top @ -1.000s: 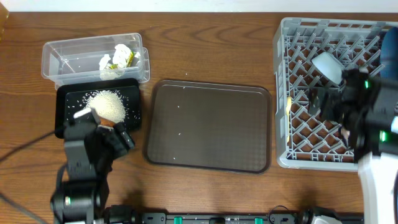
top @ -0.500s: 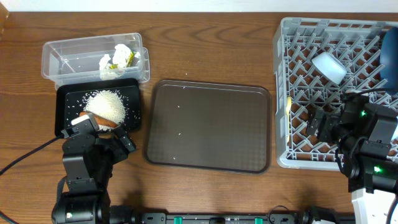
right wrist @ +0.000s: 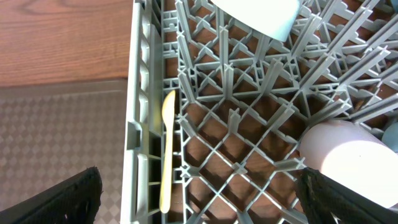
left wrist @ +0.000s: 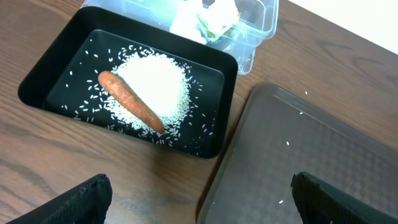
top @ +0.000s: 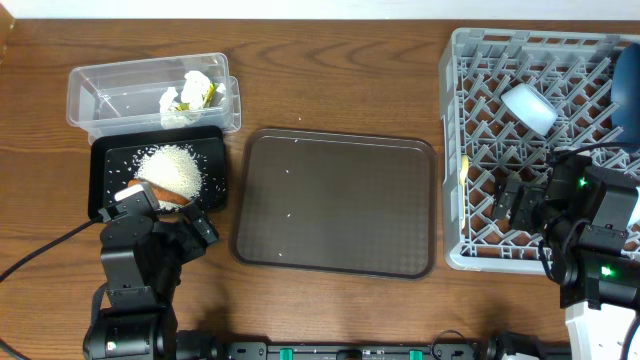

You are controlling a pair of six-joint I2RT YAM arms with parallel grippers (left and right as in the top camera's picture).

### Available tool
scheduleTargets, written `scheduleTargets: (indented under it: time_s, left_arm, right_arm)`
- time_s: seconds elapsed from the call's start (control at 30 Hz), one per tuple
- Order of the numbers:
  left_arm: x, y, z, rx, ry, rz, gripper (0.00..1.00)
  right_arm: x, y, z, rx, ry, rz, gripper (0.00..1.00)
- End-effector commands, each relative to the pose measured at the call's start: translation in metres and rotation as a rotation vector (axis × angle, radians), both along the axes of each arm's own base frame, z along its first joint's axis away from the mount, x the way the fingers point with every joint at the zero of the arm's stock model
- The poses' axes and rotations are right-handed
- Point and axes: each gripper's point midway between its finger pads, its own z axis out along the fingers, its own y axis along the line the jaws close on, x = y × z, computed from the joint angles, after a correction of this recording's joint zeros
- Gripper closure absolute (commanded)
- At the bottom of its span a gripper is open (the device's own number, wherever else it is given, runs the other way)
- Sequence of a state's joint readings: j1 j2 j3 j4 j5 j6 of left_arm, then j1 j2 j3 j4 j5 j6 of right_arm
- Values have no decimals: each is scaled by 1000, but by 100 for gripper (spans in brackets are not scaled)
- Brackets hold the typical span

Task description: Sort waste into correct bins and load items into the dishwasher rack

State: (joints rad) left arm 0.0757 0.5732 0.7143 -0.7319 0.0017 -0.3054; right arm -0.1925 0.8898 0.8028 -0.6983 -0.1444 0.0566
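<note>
Robotics lab: cabled arm [top: 130, 270], wooden table [top: 340, 90]

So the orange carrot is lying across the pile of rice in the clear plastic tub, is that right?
Not quite. The carrot does lie across the rice, but both are in the black tray, not the clear tub. The tub sits just beyond the tray and holds the crumpled paper. The left wrist view shows this plainly.

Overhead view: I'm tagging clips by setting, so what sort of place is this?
Probably a lab bench staged for dish clearing rather than a real kitchen: a wooden table carrying a grey dishwasher rack, a brown serving tray, and a black bin of rice and a carrot.
</note>
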Motion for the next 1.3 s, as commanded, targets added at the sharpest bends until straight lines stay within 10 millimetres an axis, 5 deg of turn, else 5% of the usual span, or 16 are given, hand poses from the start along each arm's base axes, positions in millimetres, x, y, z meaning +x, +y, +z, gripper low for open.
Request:
scheduleTargets:
  time_s: [0.0,0.3,0.73,0.9,1.13,1.27]
  left_arm:
    - [0,-2,-1,9,2,-18,5]
    - [0,-2,-1,9,2,-18,5]
    - [0,-2,-1,9,2,-18,5]
    - [0,-2,-1,9,2,-18,5]
    - [0,-2,-1,9,2,-18,5]
    - [0,-2,-1,9,2,-18,5]
  right_arm:
    - [-2,-2,-4,-1,8,-12,1]
    - [-12,8,6,-19,-69,21,1]
    - [-20,55,17,-133,-684,223,1]
    - [-25,58,14,-144,-811,217,1]
    - [-29,47,4,-232,-838,180,1]
    - [-30,49,-23,-248,-730,216,1]
